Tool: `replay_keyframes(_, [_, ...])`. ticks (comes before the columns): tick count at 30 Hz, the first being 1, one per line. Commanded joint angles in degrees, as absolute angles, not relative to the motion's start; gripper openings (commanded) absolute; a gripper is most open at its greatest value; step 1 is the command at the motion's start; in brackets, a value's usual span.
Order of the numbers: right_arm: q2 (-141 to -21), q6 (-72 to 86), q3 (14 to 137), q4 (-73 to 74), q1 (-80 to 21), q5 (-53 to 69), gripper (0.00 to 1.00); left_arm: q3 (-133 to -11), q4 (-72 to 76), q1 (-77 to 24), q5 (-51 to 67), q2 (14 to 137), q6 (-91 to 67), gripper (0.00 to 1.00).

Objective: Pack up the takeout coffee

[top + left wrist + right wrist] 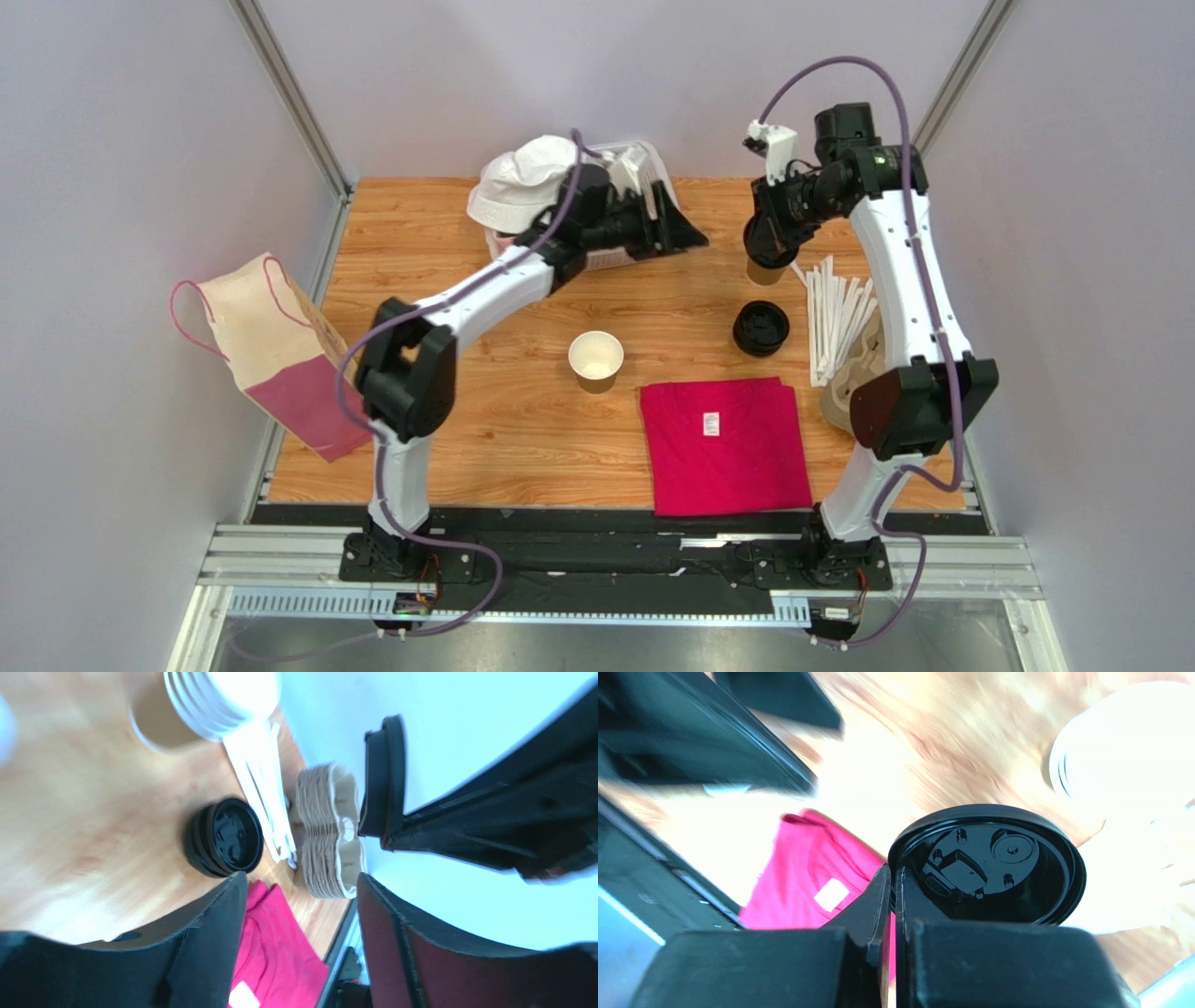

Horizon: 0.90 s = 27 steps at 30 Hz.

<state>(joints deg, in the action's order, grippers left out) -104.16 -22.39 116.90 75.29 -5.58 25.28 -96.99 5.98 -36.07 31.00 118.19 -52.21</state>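
— Left pincer (300,882): how does it stand?
— Spread wide, nothing between its fingers. Through the gap show the red cloth (274,952) and a stack of cardboard carriers (330,833).
— And the right pincer (892,876)?
— Pressed together on the rim of a black lid (997,864), held in the air at upper right of the overhead frame. It is apart from the left pincer, a strip of bare wood between them.
— Where is the coffee cup?
— The tan paper cup (596,357), white inside, stands upright and open-topped at centre frame. It is near the cloth's upper left corner, not touching it, and well apart from both pincers.
— Room to move?
— Bare wood runs from the cup to the table's (463,448) left edge, where a cream-and-pink paper bag (274,357) overhangs. The right side is crowded with a stack of black lids (760,329), white sticks (838,319) just beside it, and the carriers at the right edge behind the arm.
— The arms?
— The left arm folds at an elbow at left of frame. Its forearm slants to upper centre beside a white hat (522,182), pincer pointing right. The right arm climbs along the right edge, wrist bent back leftward and down.
— Setting?
— Orange-brown wood tabletop, pale grey walls on three sides, a metal rail along the bottom of the frame.
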Motion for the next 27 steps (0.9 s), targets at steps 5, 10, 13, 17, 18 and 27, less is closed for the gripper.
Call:
replay_keyframes(5, [-96.07, -9.53, 117.34, 69.45, -5.36, 48.31, 0.00, -87.99, -4.83, -27.95, 36.46, 93.62, -18.19, 0.82])
replay_keyframes(10, [-97.12, -4.48, 114.97, 65.56, -6.50, 64.05, 0.00, -85.52, -17.90, -27.16, 44.80, 80.88, 15.24, 0.82])
replay_keyframes(13, [-98.34, -12.36, 114.43, 73.36, -8.87, 69.34, 0.00, -85.52, -29.68, -27.16, 47.01, 75.51, 36.34, 0.83])
replay_keyframes(17, [-102.21, -31.87, 117.76, 93.04, -14.23, 69.53, 0.00, -85.08, -40.58, -28.73, 47.29, 71.02, 52.27, 0.84])
replay_keyframes(18, [-102.56, -33.99, 117.25, 95.51, -16.59, 68.83, 0.00, -84.99, -44.69, -29.52, 46.76, 70.58, 58.99, 0.84])
replay_keyframes(27, [-100.55, -42.72, 114.96, 95.54, -25.57, 58.54, 0.00, -77.00, -42.91, -34.10, 46.75, 69.70, 71.47, 0.84])
